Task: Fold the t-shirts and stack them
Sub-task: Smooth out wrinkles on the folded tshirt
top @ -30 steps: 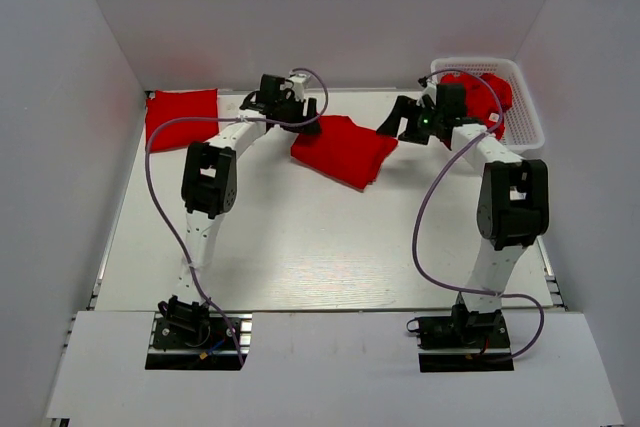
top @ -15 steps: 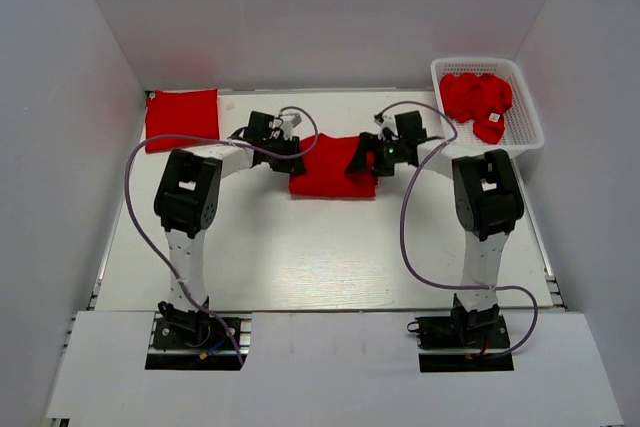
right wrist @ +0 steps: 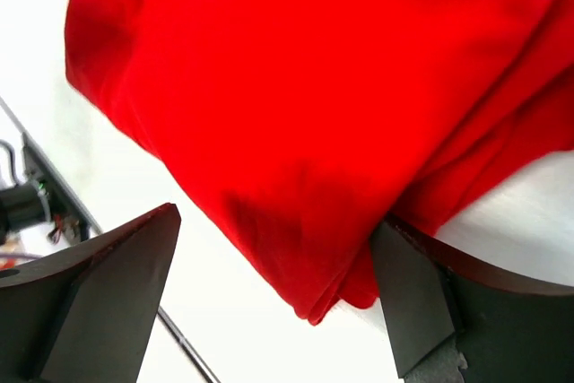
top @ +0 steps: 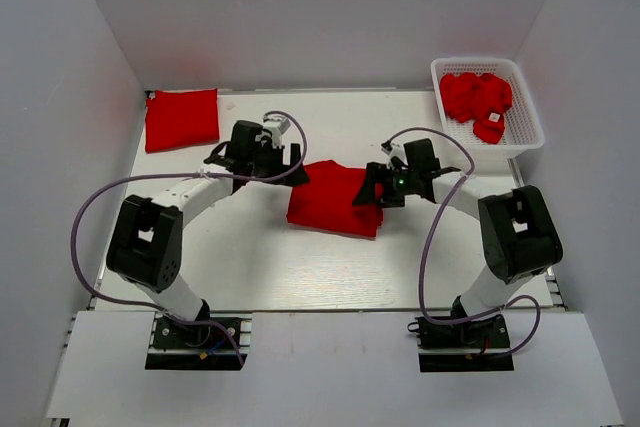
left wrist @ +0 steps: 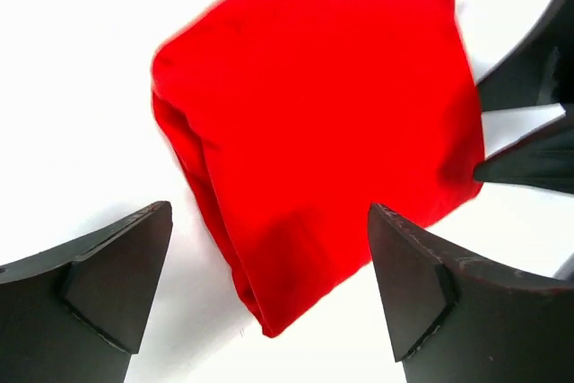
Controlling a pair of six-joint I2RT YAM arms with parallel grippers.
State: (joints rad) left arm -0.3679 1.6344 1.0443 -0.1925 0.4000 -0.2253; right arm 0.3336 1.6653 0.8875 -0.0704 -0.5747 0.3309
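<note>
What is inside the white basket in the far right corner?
Crumpled red t-shirts fill the basket; one white tag shows. Their number and the basket floor are hidden.

Up at two o'clock in the overhead view sits the white plastic mesh basket (top: 528, 125), rectangular, upright, tucked into the far right corner and close against the right wall (top: 600, 147). The white table (top: 300, 267) fills the middle of the picture, smooth and bright, and it shows again as plain white ground at ten o'clock in the left wrist view. A thin metal rail (top: 100, 277) runs along its edge at eight o'clock. Pale grey panels box everything in: the left wall (top: 50, 147) at nine o'clock, the back wall (top: 320, 17) at twelve. At six o'clock a white board (top: 320, 367) spans the near edge, with two square cut-outs.
</note>
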